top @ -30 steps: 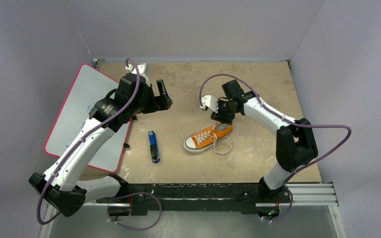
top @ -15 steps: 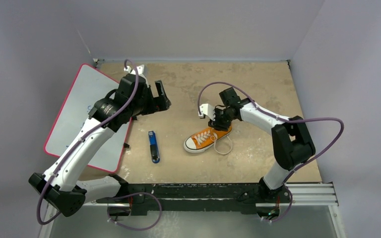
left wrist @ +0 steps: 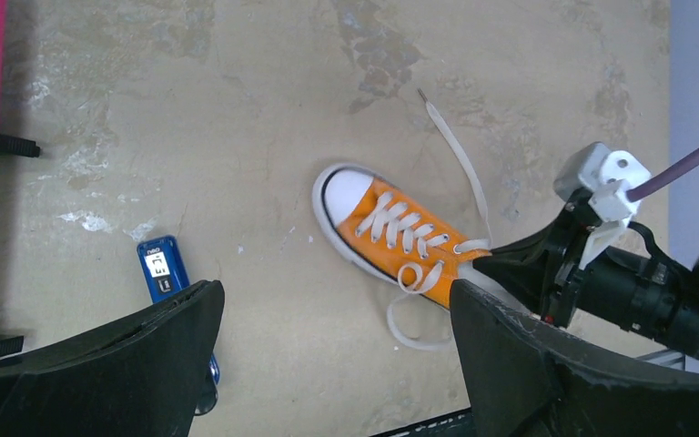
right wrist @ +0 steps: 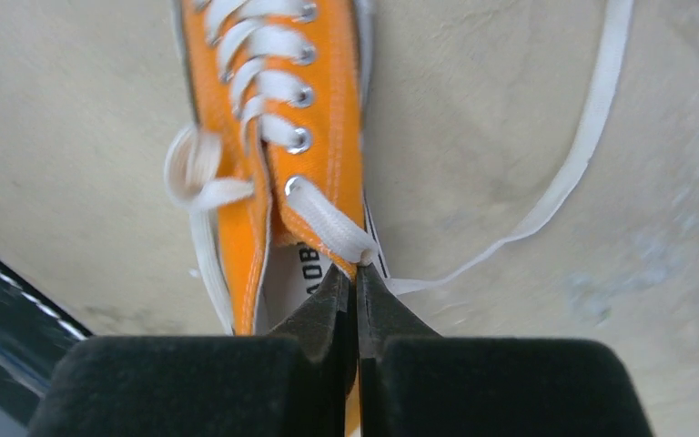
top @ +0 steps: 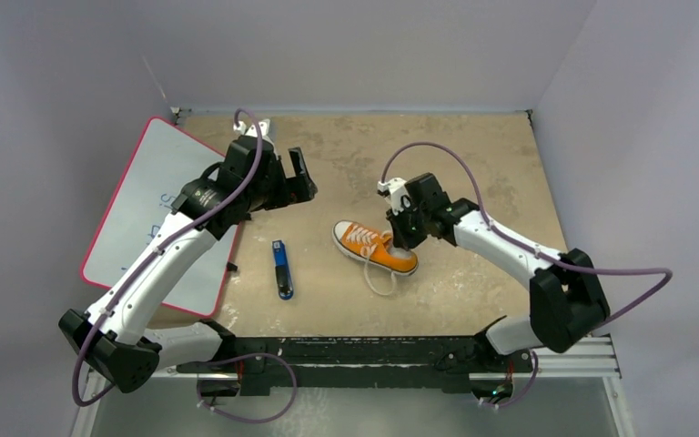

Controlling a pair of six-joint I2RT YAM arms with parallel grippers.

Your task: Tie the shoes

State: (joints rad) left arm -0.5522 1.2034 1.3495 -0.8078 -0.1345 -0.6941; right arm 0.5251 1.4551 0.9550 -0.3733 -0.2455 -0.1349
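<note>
The orange shoe (top: 373, 246) with white sole, toe cap and laces lies mid-table, toe pointing far-left. My right gripper (top: 406, 242) is at its heel end, shut on the orange canvas edge of the shoe's opening beside the top eyelet, as the right wrist view shows (right wrist: 356, 273). The laces are untied: one lace (left wrist: 460, 155) trails away over the table, the other forms a loose loop (left wrist: 410, 328) beside the shoe (left wrist: 400, 241). My left gripper (top: 302, 182) hovers open, high and left of the shoe, with nothing between its fingers (left wrist: 335, 296).
A blue-and-black stick (top: 280, 269) lies left of the shoe. A pink-edged whiteboard (top: 164, 209) covers the table's left side under the left arm. A small black clip (left wrist: 7, 143) lies at its edge.
My right gripper has shut on the shoe's opening edge and swung the shoe round, so its toe points far-left instead of near-left. The left arm has barely moved.
</note>
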